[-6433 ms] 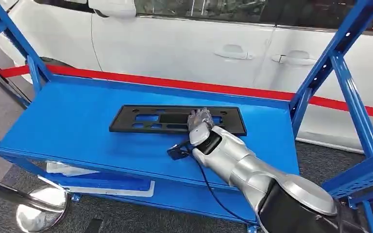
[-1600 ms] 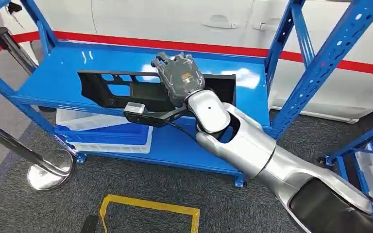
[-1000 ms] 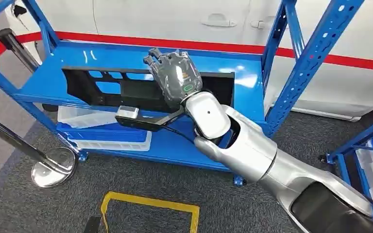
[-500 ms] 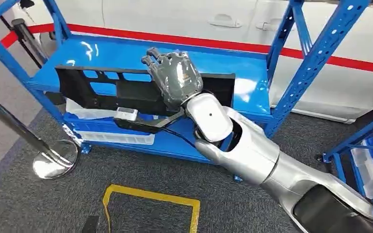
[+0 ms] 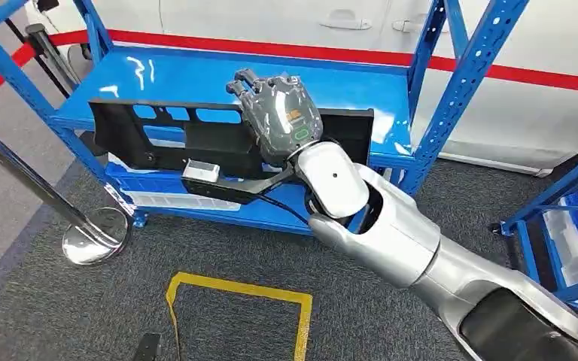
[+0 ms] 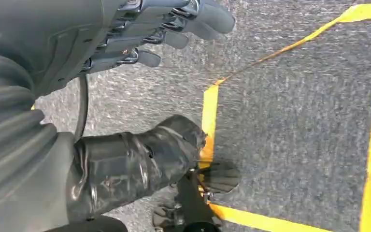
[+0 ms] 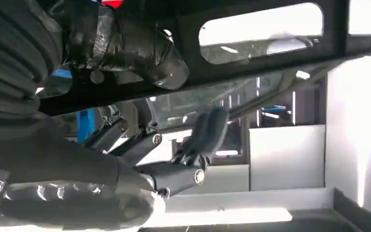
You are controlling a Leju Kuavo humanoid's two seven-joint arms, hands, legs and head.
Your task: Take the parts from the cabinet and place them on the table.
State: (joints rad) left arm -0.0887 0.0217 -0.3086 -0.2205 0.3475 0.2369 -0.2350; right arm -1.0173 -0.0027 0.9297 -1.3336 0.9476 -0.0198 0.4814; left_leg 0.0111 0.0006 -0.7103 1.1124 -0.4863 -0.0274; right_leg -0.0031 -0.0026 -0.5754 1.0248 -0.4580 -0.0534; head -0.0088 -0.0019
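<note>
Car (image 5: 271, 22), white, fills the background behind a red barrier band (image 5: 286, 51). In front of it stands the blue cabinet (image 5: 331, 75) — an open steel rack with perforated uprights, its top shelf glossy and catching ceiling light. A second blue rack (image 5: 564, 218) sits off to the right. Grey carpet (image 5: 60, 316) underfoot, with a yellow taped rectangle (image 5: 233, 289) marked on it and a chrome stanchion base (image 5: 94, 237) near the cabinet's left leg.

Right arm (image 5: 391, 241), silver, reaches up from lower right toward the shelf edge. The part (image 5: 158, 135) — a long black plastic panel with rectangular cutouts — is held up on edge, roughly vertical, at the front of the top shelf; whether its lower edge touches the shelf I cannot tell. The right hand (image 5: 278, 120) grips it near the middle, fingers hooked over the top edge, palm cover facing outward. In the right wrist view the thumb presses one face of the panel (image 7: 270, 53) with the darker fingers (image 7: 207, 133) curled on the other side.

Left hand (image 6: 140, 34) hangs over the carpet, fingers loosely apart and holding nothing.

A small white-topped camera bracket (image 5: 203, 174) juts from the right wrist below the panel.
</note>
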